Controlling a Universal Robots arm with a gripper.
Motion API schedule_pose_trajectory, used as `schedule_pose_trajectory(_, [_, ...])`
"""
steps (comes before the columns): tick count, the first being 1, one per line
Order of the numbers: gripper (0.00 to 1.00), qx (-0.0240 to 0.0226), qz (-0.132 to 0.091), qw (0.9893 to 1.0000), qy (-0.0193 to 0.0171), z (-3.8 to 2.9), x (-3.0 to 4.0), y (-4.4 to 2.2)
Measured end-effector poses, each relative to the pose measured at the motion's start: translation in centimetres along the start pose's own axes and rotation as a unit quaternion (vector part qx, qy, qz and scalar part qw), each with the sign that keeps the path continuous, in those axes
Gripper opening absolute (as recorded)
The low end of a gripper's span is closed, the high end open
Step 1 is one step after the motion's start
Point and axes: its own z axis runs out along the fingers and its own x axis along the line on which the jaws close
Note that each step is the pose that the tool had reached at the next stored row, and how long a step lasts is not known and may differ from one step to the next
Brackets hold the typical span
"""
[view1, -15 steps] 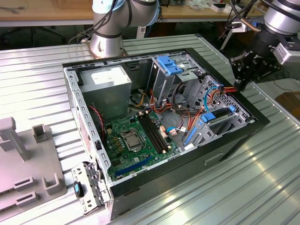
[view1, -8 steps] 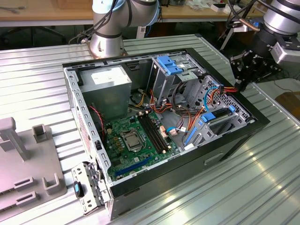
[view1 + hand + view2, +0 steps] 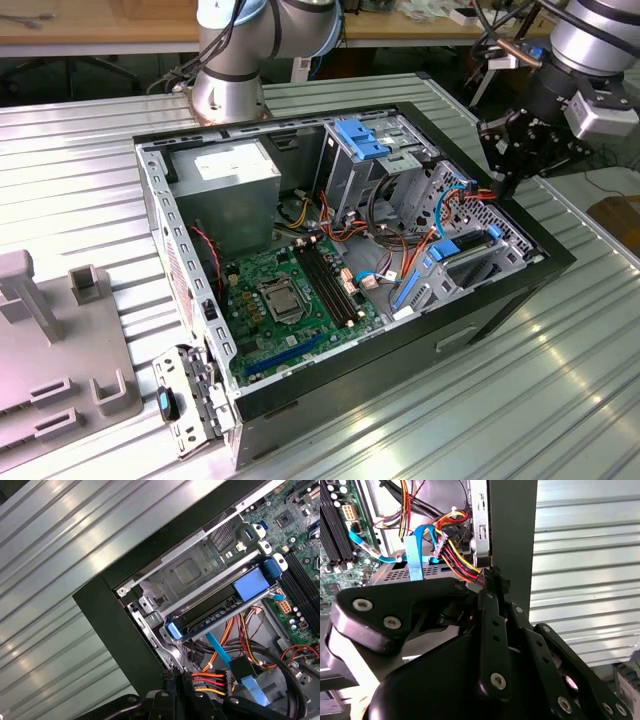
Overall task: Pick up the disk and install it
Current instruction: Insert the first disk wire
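Ribbed metal table [image 3: 80, 150] holds an open computer case [image 3: 480, 320]. Inside its wall the disk [image 3: 220, 616] sits slotted; the gripper [image 3: 178, 676], clenched, hangs beside the cables [image 3: 210, 682]

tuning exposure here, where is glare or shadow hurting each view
Exterior view: pale glare streaks on the ribbed table, inside the case evenly lit. First wrist view: table ribs shine beside the dark case wall; the disk lies dim in its bay. Second wrist view: table washed pale, the gripper near-black in front.

Disk [image 3: 220, 617] mostly hidden within drive cage [image 3: 187, 572]
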Motion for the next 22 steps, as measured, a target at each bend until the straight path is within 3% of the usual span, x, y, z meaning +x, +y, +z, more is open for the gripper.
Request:
schedule_pose_trajectory(3, [0.17,-0.0028,0.025,0.9997,0.0017,0.03,-0.01,0.00])
schedule_pose_trajectory(5, [0.17,-0.0051,0.047,0.9989,0.0031,0.06,-0.02,0.01])
schedule_pose_trajectory(8, [0.17,-0.0097,0.091,0.9958,0.0060,0.12,-0.02,0.01])
schedule_pose_trajectory(15, [0.17,-0.0144,0.135,0.9907,0.0088,0.23,-0.03,0.02])
schedule_pose_trajectory(16, [0.17,-0.0154,0.145,0.9893,0.0094,0.27,-0.04,0.02])
schedule_pose_trajectory(20, [0.17,-0.0179,0.168,0.9855,0.0110,0.33,-0.04,0.03])
schedule_pose_trajectory(21, [0.17,-0.0195,0.184,0.9828,0.0120,0.35,-0.05,0.03])
schedule_pose_trajectory(22, [0.17,-0.0207,0.193,0.9808,0.0129,0.36,-0.05,0.03])
